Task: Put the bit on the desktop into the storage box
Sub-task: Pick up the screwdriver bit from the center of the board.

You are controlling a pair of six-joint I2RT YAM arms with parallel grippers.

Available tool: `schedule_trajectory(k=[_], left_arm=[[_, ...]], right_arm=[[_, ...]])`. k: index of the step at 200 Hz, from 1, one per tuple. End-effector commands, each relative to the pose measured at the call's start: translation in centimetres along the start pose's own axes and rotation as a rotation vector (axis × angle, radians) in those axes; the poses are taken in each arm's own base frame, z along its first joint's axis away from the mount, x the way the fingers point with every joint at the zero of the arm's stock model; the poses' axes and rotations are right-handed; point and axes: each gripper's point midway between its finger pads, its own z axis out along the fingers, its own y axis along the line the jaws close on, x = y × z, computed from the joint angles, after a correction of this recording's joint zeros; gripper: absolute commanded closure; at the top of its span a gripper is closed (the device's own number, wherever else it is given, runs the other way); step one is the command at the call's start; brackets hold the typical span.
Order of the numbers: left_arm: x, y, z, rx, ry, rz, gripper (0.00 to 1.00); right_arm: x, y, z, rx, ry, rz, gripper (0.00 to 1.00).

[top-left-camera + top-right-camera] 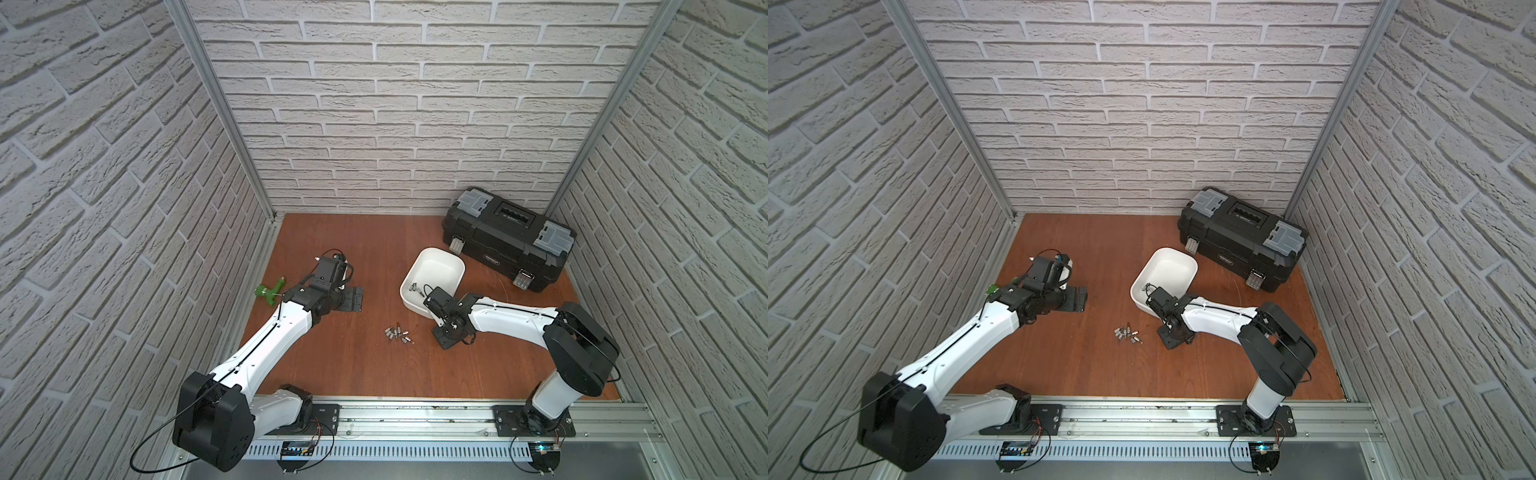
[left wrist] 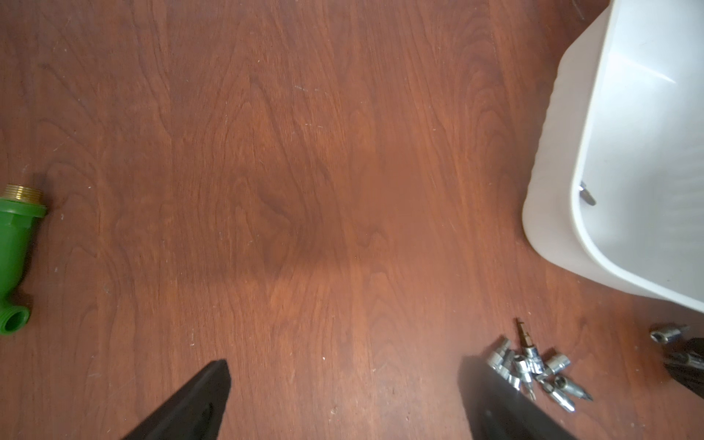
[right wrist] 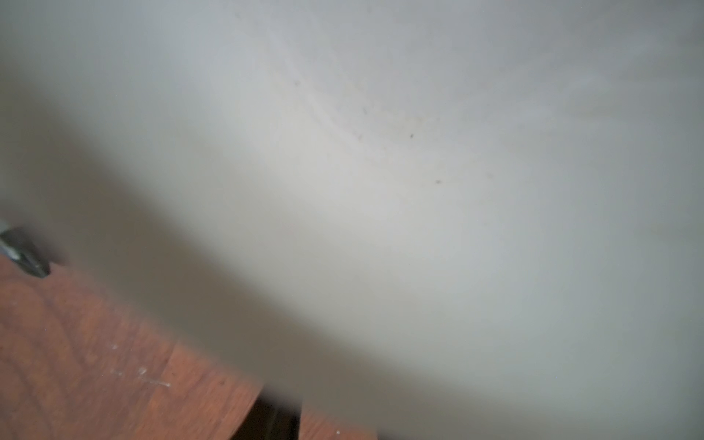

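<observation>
White storage box (image 3: 381, 152) fills the right wrist view; right pincer (image 1: 429, 297) unreadable; left pincer (image 2: 344, 365) spread wide, empty.

One black toolbox (image 1: 508, 245), one green fitting (image 1: 268, 289).

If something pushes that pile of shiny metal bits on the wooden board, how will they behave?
The shiny metal bits look round-bodied, so they'd probably roll or scatter on the reddish wooden desktop. Polished surfaces likely slip when pinched. They lie heaped, so lifting one may disturb others.
</observation>
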Motion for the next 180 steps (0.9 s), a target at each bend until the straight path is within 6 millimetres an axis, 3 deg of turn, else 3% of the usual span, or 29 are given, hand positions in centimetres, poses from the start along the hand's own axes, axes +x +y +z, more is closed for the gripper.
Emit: schedule_trajectory(k=[1, 101, 180], left_arm=[[-1.0, -0.1, -0.3, -0.005, -0.023, 0.0, 0.01], [-1.3, -0.2, -0.5, -0.004, -0.033, 0.002, 0.02], [-1.2, -0.1, -1.1, -0.002, -0.044, -0.001, 0.01]], right_arm=[[0.7, -0.3, 0.4, 0.016, 0.041, -0.003, 0.71], [1.6, -0.3, -0.3, 0.023, 0.052, -0.014, 0.81], [0.8, 0.2, -3.0, -0.028, -0.017, 0.01, 0.82]])
